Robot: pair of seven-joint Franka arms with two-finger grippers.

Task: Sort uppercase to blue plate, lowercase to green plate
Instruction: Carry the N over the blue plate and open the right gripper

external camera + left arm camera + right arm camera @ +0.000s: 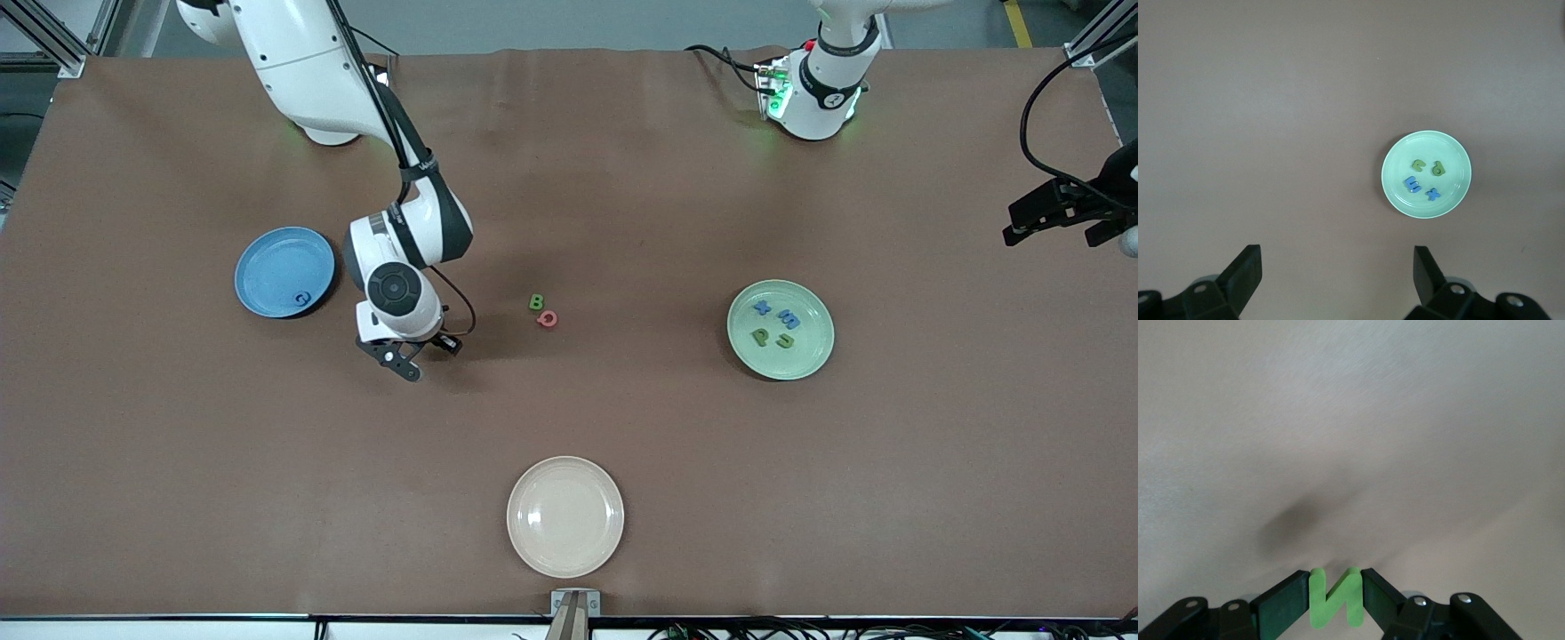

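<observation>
My right gripper (1335,590) is shut on a green N (1335,600), held upright between its pads just above the bare table. In the front view this gripper (423,354) hangs between the blue plate (260,258) and the loose uppercase letters, a green B (536,302) and a pink-red Q (548,318). A blue G (303,300) lies in the blue plate. The green plate (813,356) holds the lowercase x (762,308), m (789,320), p (760,337) and u (785,340). My left gripper (1058,218) waits open and empty at the left arm's end of the table.
A cream-white plate (565,516) sits near the table's front edge, nearer to the front camera than the B and Q. The left wrist view looks down on the green plate (1405,150) from high up. Cables trail by the left arm's base (813,89).
</observation>
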